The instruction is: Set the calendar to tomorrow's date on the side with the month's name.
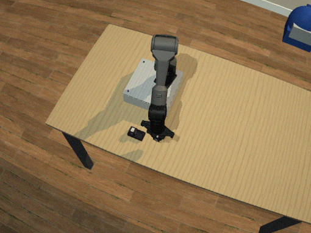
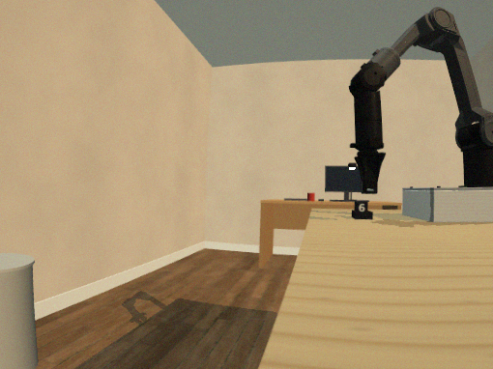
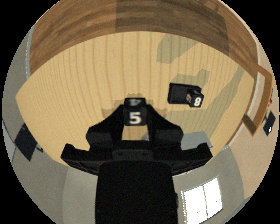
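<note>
My gripper (image 3: 135, 110) is shut on a black date cube (image 3: 134, 117), which shows a white 5 toward the wrist camera. It hangs a little above the table. In the top view the gripper (image 1: 157, 134) points down and hides the cube. The black calendar tray (image 1: 136, 133) lies flat on the table just left of the gripper, with one black cube in it. In the exterior view that cube (image 2: 362, 208) shows a white 6, and the gripper (image 2: 369, 187) hangs just above and beside it. The tray also shows in the wrist view (image 3: 186, 93).
The arm's grey base box (image 1: 152, 85) stands right behind the tray and gripper. The table's front edge (image 1: 100, 149) runs close in front of the tray. Off the table are a blue object (image 1: 299, 27) and a white bin (image 2: 16, 308).
</note>
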